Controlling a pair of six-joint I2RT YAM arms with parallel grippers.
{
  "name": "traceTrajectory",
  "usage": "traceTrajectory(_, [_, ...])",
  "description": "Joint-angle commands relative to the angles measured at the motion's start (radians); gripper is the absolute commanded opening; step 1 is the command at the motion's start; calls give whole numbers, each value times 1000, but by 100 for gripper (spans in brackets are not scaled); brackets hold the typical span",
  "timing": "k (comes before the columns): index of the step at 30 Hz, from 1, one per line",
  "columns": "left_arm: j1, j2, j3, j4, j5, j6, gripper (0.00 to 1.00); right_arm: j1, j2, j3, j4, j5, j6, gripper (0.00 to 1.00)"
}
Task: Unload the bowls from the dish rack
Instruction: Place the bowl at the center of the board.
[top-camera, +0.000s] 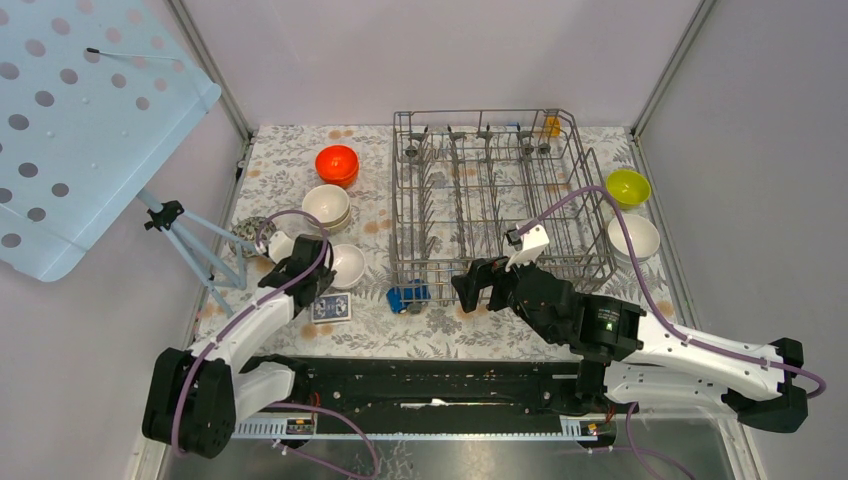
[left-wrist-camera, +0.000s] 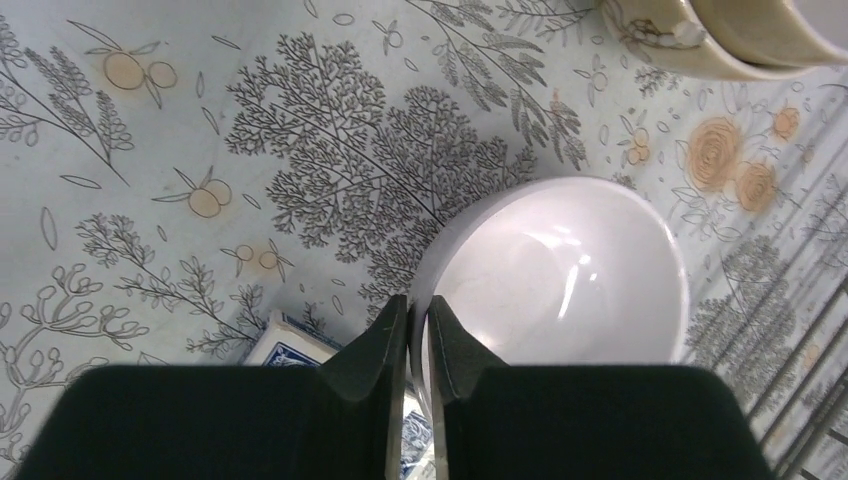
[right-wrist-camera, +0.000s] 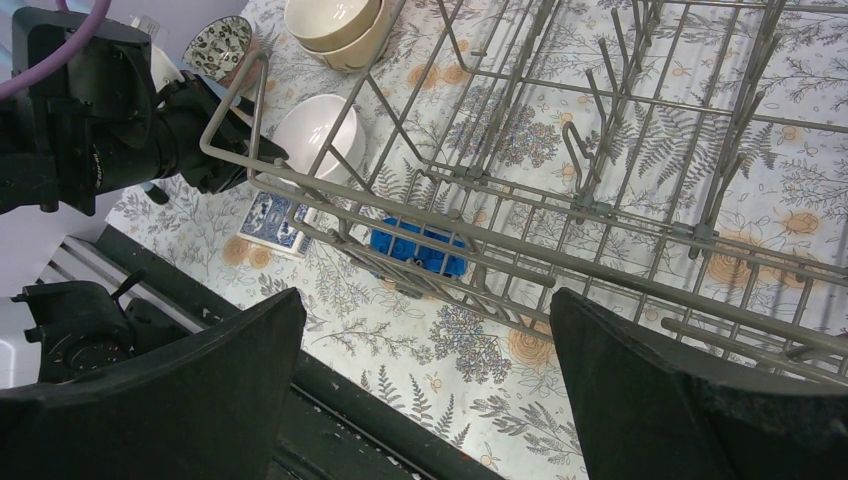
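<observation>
**Left end effector (left-wrist-camera: 418, 310) clamped on the rim of a white bowl (left-wrist-camera: 560, 270)**

We see its two fingers (left-wrist-camera: 370, 350) drawn together over the bowl's near-left rim, one inside and one outside, with the wall pinched between them. That bowl sits upright on the floral worktop (left-wrist-camera: 200, 120), left of the dish rack (top-camera: 400, 200). It is near the stacked beige bowls (top-camera: 327, 205) and the orange-red bowl (top-camera: 337, 163). A yellow-green bowl (top-camera: 628, 186) and a second white bowl (top-camera: 633, 237) stand to the rack's right. We find no bowl among the tines.

Our right end effector (right-wrist-camera: 428, 330) hangs wide open and empty at the rack's near rail.

We judge the bowl light, rigid and glossy, so slippery, and likely to chip if dropped. A one-sided rim pinch may let it swing, so the bite should be deep and the lift slow.
</observation>
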Motion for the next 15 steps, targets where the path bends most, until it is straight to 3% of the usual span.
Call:
traceTrajectory(1, [13,32,30,-3,-49,-18,10,-5,0,1,21,6,14,100])
traceTrajectory(10, [23,45,70,6,-79,-14,0,-5,-15,-17,17,17,9,100])
traceTrajectory(15, [32,90,116,7,-97,12,0,-5,-20,-21,15,19,7,100])
